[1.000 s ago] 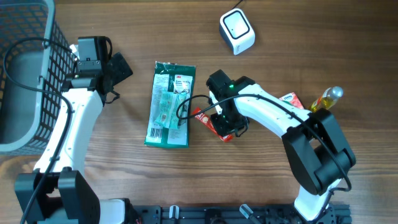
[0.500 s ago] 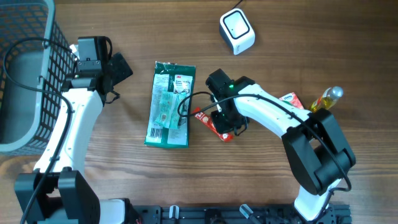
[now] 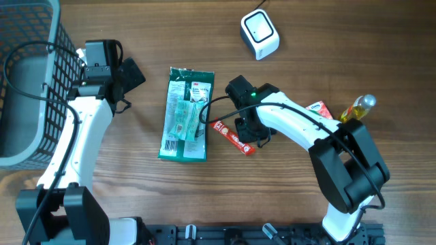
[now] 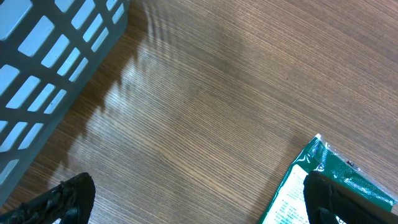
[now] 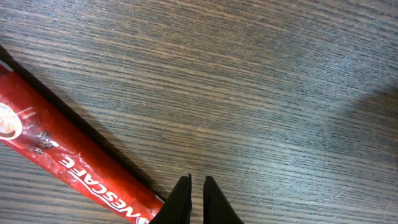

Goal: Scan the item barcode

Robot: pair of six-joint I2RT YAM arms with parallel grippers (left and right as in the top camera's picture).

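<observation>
Right gripper [image 5: 197, 193]: jaws pinched fully together with nothing between them. The closed tips sit on or just over the table [image 3: 327, 41], just beside the lower end of the Nescafé stick [image 5: 68, 165]. From the wrist view it cannot be told whether a fingertip touches the wrapper edge; probably it grazes it.

Position: the stick lies flat on the wood just right of the green packet [image 3: 185, 114], slanting away from it, not lifted. The scanner [image 3: 259, 35] stands well apart, up and to the right of the packet.

Left gripper [image 3: 131, 73]: jaws spread wide and empty, parked to the left of the packet, between it and the basket [image 3: 27, 82].

Handling estimate: a thin foil sachet of powder.
- Very light.
- Soft along its length, so it is likely to droop or fold if taken by one end.
- The glossy film looks slippery, and it sits too low on the table for an easy pinch.

Suggested hold: reopen, straddle the narrow width near mid-length, and close across the long edges. Keep the printed barcode face uncovered.
</observation>
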